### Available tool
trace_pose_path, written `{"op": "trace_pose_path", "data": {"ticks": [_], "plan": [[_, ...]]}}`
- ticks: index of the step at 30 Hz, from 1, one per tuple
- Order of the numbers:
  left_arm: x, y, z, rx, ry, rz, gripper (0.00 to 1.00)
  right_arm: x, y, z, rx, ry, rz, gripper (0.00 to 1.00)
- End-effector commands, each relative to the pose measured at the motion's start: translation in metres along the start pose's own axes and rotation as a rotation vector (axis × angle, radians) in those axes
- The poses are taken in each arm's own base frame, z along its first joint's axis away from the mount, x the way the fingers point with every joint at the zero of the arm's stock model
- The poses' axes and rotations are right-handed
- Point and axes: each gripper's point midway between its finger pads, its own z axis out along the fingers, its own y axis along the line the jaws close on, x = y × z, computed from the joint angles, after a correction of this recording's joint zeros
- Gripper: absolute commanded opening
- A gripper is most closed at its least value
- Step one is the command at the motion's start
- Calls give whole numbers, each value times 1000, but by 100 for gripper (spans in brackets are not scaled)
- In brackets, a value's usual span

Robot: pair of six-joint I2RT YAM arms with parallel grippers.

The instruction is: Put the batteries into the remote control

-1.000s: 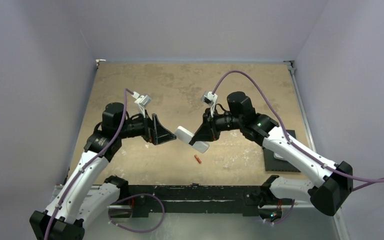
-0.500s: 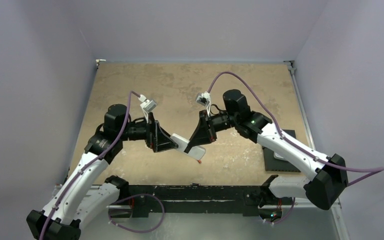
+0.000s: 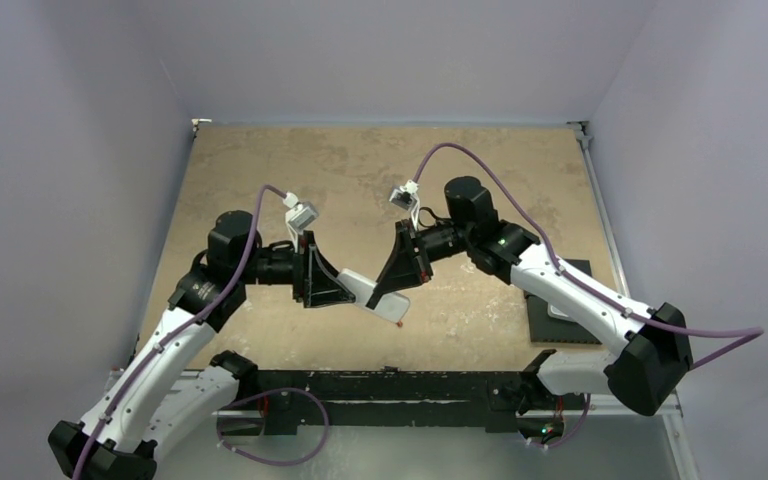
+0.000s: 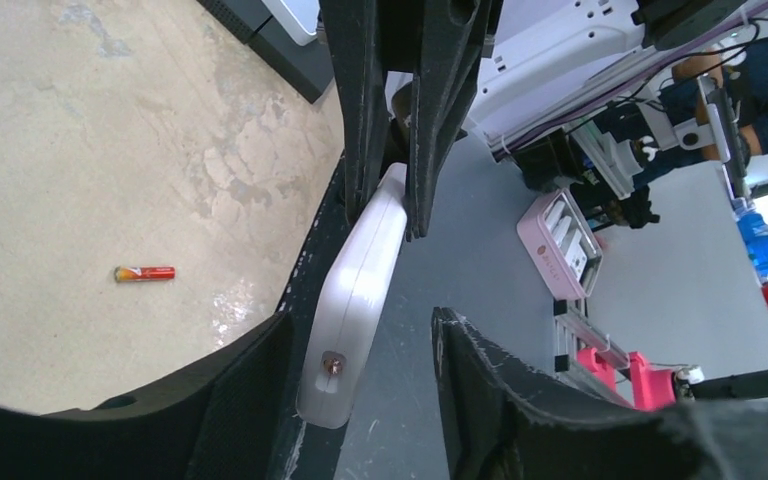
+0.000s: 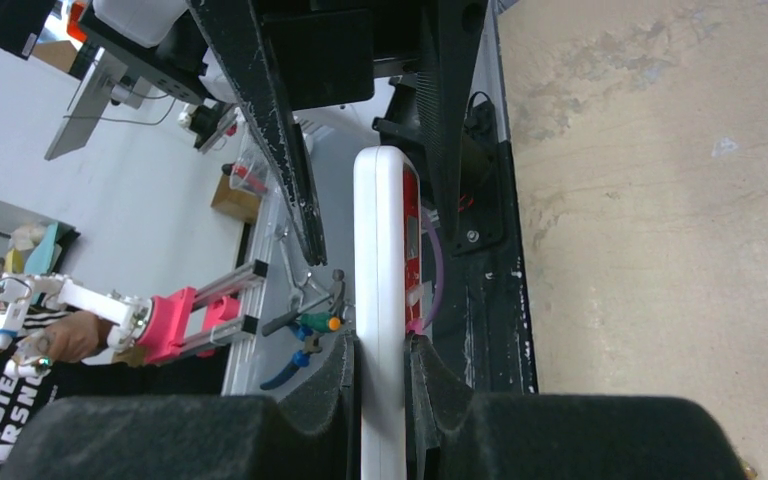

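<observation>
Both arms bend in toward the middle, tips nearly meeting above the counter. Left gripper (image 3: 345, 288) points about 3 o'clock, fingers half open. Right gripper (image 3: 392, 300) aims around 8 o'clock, pinched tight on the remote control (image 3: 360, 284).

white letters "MOTE" stand partly visible on a black shirt (image 5: 5, 445).

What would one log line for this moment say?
right gripper: shut on remote | left gripper: open around remote's other end | battery: one loose on table, not loaded
</observation>
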Motion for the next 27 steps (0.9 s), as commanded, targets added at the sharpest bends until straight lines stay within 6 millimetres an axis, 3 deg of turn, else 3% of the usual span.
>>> {"op": "trace_pose_path", "data": {"ticks": [1,7,9,14,21,27], "plan": [[-8,-17,-2,59,-19,68,47,-14,15,-1,-57,-18,-44,0],[-8,-21,-3,79,-29,75,20,-11,13,0,-62,-9,-32,0],[-9,-20,-3,75,-33,77,0,-11,12,0,-59,-11,-32,0],[-8,-15,-2,54,-38,66,0,-12,9,-1,-32,-26,-43,8],[-11,-13,-1,41,-77,60,0,-21,-1,-10,78,-100,-59,38],[-16,-9,-3,-1,-113,47,0,-32,-15,-35,240,-218,-80,59]]}}
